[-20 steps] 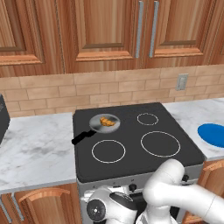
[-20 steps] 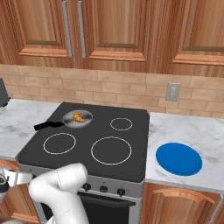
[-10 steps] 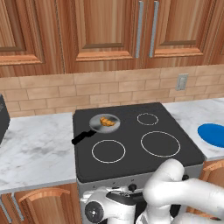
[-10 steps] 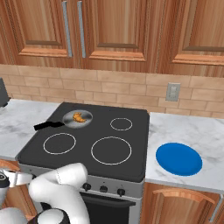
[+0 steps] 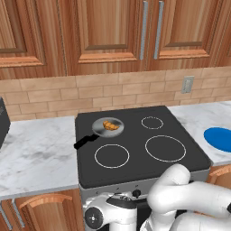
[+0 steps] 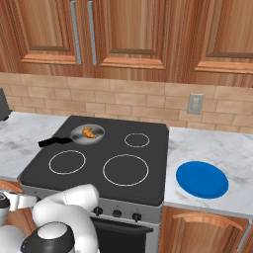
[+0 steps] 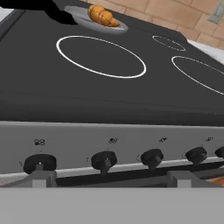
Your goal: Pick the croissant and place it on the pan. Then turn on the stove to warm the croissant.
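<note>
The curved, ridged golden croissant (image 7: 103, 15) lies in the round grey pan (image 5: 107, 127) on the glossy black stove (image 6: 101, 148), the hand (image 7: 107, 177) spread wide, seemingly facing the knobs (image 7: 103, 160).

Stove (image 5: 135, 153) carries pan (image 5: 104, 128); marble counter (image 6: 217, 148) carries blue plate (image 6: 201, 179)

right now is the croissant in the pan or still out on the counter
In the pan. The croissant lies inside the pan, which sits on the back left burner of the stove.

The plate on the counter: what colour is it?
Plain blue; the plate shows best in the right base view.
</note>
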### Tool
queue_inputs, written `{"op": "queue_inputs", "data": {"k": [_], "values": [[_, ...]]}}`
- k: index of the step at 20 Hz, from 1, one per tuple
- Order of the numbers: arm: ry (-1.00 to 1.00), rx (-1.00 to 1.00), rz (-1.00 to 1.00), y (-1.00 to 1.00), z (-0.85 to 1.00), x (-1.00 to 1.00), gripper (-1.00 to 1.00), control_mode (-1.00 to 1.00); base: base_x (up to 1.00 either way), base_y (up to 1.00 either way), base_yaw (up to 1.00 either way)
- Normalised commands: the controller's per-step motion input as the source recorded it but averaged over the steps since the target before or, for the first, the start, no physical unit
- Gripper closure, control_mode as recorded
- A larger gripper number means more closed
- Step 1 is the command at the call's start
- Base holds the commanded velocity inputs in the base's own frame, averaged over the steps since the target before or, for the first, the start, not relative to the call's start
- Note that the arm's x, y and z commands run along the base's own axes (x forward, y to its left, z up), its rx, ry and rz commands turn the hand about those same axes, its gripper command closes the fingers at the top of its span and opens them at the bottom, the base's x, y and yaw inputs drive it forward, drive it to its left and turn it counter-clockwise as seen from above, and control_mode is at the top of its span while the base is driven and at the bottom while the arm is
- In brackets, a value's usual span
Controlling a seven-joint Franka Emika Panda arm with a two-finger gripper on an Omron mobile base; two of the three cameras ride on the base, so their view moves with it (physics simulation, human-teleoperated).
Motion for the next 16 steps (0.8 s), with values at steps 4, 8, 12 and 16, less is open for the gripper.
{"op": "queue_inputs", "data": {"k": [4,8,12,16], "values": [[0.0,-0.1,-0.11,0.0,-0.28,0.04,-1.0,-1.0,0.0,0.0,0.0],[-0.01,-0.12,-0.12,0.0,-0.32,0.0,-1.0,-1.0,0.0,0.0,0.0],[0.0,-0.1,-0.08,0.1,-0.03,0.0,-1.0,-1.0,0.0,0.0,0.0],[0.0,-0.09,-0.05,0.24,0.0,0.0,-1.0,-1.0,0.0,0.0,0.0]]}}
